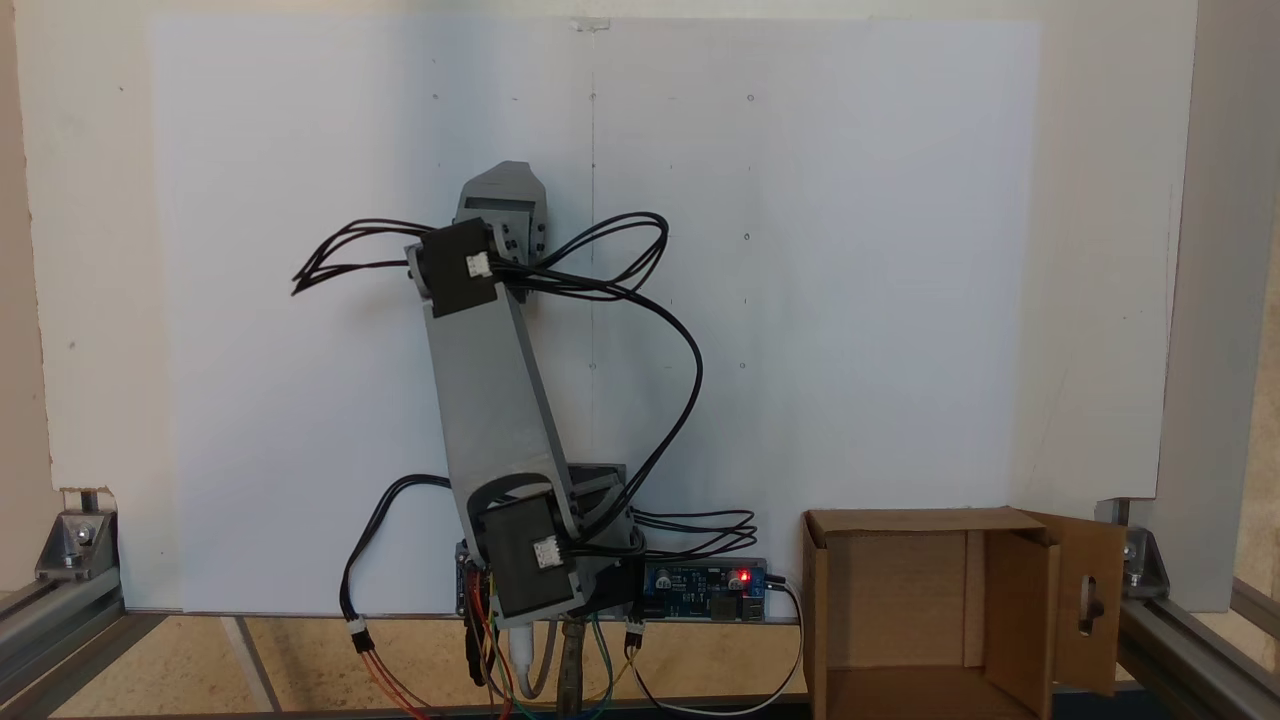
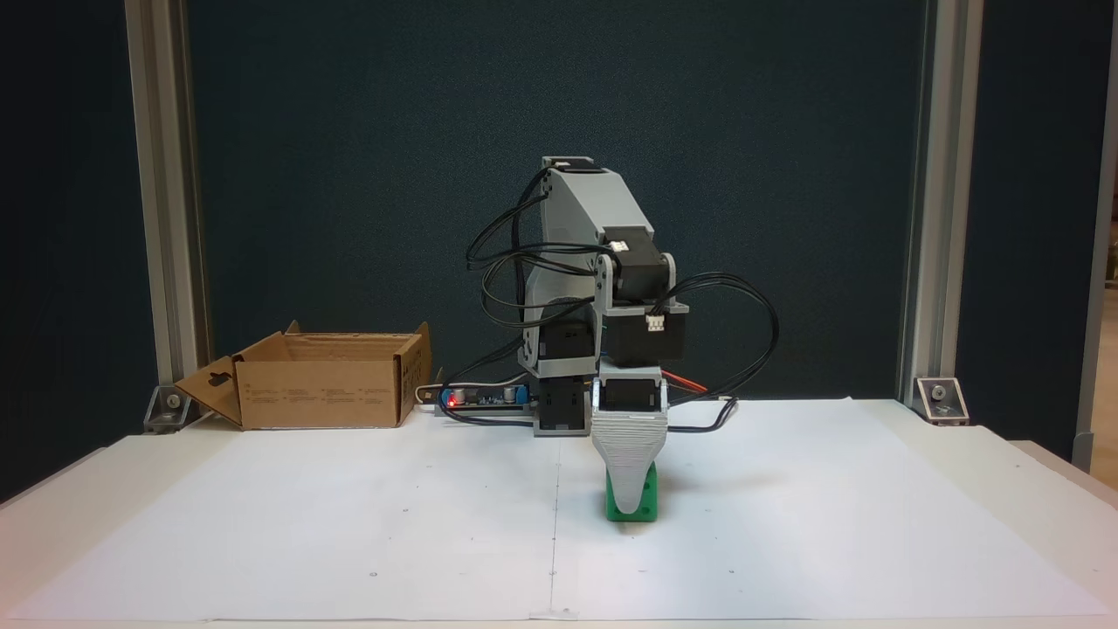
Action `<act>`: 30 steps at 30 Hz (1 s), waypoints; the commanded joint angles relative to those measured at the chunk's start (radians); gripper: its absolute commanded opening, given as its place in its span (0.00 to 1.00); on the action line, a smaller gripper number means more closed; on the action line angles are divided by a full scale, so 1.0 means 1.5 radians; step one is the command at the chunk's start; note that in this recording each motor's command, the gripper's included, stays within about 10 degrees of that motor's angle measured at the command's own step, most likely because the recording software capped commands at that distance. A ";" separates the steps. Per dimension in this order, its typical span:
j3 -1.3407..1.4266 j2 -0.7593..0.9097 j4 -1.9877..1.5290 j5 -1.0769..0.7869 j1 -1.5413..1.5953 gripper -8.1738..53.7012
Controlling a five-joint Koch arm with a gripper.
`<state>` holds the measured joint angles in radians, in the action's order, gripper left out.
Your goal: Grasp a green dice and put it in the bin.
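- Nearest you, the green dice [image 2: 645, 507] sits on the white sheet [image 2: 349, 524], mid-desk
- Your pincer [image 2: 631, 505] points down right over it; you cannot tell whether it grips
- Farthest, the bin [image 2: 323, 397] stands open at the desk's back left corner

Single arm [image 2: 581, 262], folded at the elbow: upper link raised from the base, forearm bent forward and downward. Pincer [image 2: 631, 502] points straight down near the desk; one jaw hides the other, so its opening is indeterminate.
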<state>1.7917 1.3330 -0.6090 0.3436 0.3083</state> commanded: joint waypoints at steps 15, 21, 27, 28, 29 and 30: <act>-0.011 -0.011 0.017 0.032 -0.005 0.80; -0.011 -0.012 0.018 0.032 -0.010 0.76; -0.011 -0.012 0.024 0.032 -0.016 0.67; -0.011 -0.012 0.025 0.032 -0.017 0.67; -0.011 -0.012 0.025 0.032 -0.018 0.67; -0.011 -0.012 0.026 0.032 -0.018 0.64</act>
<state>1.7932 1.3085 -0.5783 0.3436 0.2945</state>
